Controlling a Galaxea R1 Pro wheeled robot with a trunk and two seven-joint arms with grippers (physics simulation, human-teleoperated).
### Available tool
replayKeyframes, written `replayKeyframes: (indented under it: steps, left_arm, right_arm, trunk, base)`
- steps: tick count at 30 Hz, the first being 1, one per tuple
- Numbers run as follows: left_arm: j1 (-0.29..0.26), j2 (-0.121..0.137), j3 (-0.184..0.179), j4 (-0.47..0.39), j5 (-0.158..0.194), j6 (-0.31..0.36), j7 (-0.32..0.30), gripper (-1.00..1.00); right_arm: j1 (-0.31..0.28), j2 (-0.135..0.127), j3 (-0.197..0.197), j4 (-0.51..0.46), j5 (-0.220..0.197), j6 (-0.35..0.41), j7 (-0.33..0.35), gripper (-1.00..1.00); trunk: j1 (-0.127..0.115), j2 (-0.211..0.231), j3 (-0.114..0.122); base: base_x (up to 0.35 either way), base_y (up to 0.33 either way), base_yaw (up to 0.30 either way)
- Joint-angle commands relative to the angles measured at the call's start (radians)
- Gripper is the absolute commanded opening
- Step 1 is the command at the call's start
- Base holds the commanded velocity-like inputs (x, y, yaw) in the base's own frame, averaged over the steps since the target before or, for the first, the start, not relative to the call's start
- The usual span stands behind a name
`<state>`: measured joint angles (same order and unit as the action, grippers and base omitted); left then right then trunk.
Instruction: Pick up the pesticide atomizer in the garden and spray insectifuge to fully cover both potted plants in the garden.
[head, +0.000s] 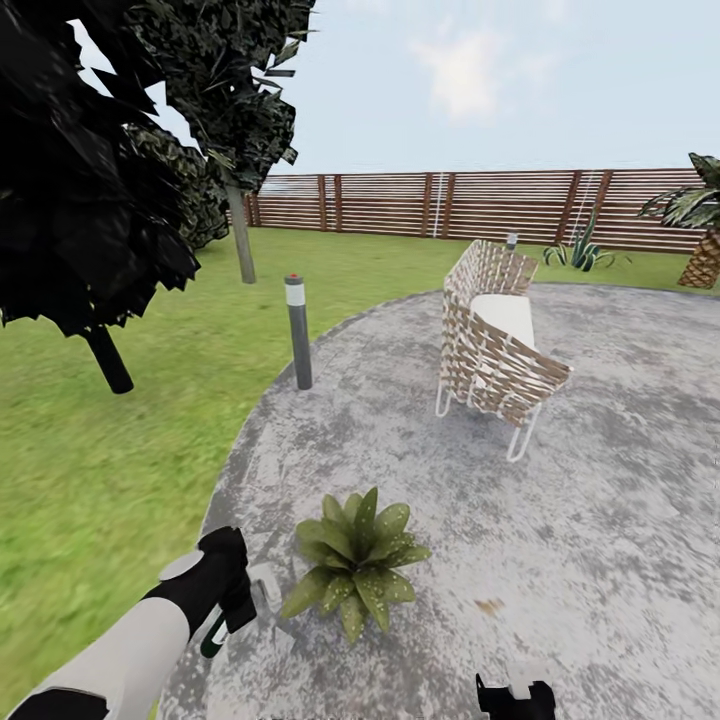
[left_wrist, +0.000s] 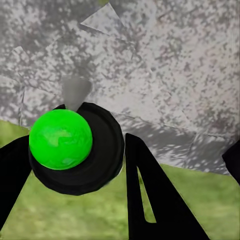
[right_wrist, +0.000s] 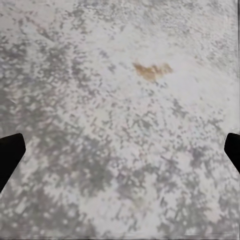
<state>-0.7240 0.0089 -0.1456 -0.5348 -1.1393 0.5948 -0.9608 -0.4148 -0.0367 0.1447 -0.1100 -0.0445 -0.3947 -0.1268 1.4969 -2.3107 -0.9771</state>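
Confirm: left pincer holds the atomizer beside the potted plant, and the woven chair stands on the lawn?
Not quite. The left pincer does hold the atomizer beside the potted plant, but the head view shows the woven chair standing on the grey paved patio, not the lawn.

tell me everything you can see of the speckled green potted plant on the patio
The low potted plant is a rosette of pointed green leaves flecked with white, spreading outward and hiding any pot beneath. It sits upright near the grey paved patio's edge by the lawn. The left gripper, gripping a small dark green atomizer with a white band, is just beside its leaves; whether they touch is unclear.
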Motion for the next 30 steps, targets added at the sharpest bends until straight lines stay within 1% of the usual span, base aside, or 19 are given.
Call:
replayKeyframes:
  steps: [1, 6, 9, 11, 16, 19, 21, 22, 25, 30]
  left_arm:
    - [0.000, 0.002, -0.004, -0.002, -0.001, 0.007, -0.006, -1.00]
    - [0.000, 0.004, -0.002, -0.002, -0.001, 0.007, -0.005, -1.00]
    - [0.000, 0.004, -0.002, -0.002, -0.001, 0.007, 0.013, -1.00]
    - [0.000, 0.000, -0.004, -0.002, 0.000, 0.007, 0.034, -1.00]
    - [0.001, -0.006, -0.007, 0.001, -0.001, 0.007, 0.042, -1.00]
    - [0.009, 0.007, -0.005, 0.016, -0.001, 0.005, 0.042, -1.00]
    - [0.050, 0.016, -0.001, 0.019, -0.001, -0.001, 0.041, -1.00]
    - [0.056, 0.017, -0.001, 0.018, -0.001, -0.003, 0.041, -1.00]
    - [0.062, 0.015, 0.000, 0.009, 0.001, 0.001, 0.038, -1.00]
    - [0.052, 0.020, 0.001, 0.004, 0.001, 0.002, 0.027, -1.00]
  right_arm:
    - [-0.001, 0.000, 0.009, 0.001, -0.005, -0.003, -0.005, 1.00]
    - [-0.001, 0.000, 0.009, 0.001, -0.005, -0.003, -0.005, 1.00]
    - [-0.001, 0.000, 0.009, 0.001, -0.005, -0.003, -0.005, 1.00]
    - [-0.001, 0.000, 0.009, 0.001, -0.005, -0.003, -0.005, 1.00]
    - [-0.001, 0.000, 0.009, 0.001, -0.004, -0.003, -0.005, 1.00]
    - [-0.001, 0.000, 0.009, 0.001, -0.004, -0.003, -0.005, 1.00]
    - [-0.001, 0.000, 0.009, 0.001, -0.004, -0.003, -0.005, 1.00]
    - [-0.001, 0.000, 0.009, 0.001, -0.004, -0.003, -0.005, 1.00]
    - [-0.001, 0.000, 0.009, 0.001, -0.005, -0.003, -0.005, 1.00]
    - [-0.001, 0.000, 0.009, 0.001, -0.004, -0.003, -0.005, 1.00]
  trunk:
    - [0.000, 0.000, -0.001]
    - [0.000, 0.000, -0.001]
    - [0.000, 0.000, -0.001]
    - [0.000, 0.000, -0.001]
    - [0.000, 0.000, -0.001]
    - [0.000, 0.000, -0.001]
    - [0.000, 0.000, -0.001]
    - [0.000, 0.000, -0.001]
    - [0.000, 0.000, -0.001]
    - [0.000, 0.000, -0.001]
  base:
    - [-0.141, 0.189, -0.258]
    - [-0.028, 0.037, -0.263]
    - [-0.001, 0.002, -0.258]
    - [0.000, 0.000, -0.110]
    - [0.119, 0.104, -0.013]
    - [0.013, 0.012, 0.000]
    - [0.001, 0.001, 0.000]
    - [0.000, 0.000, 0.000]
    - [0.000, 0.000, -0.002]
    - [0.000, 0.000, -0.212]
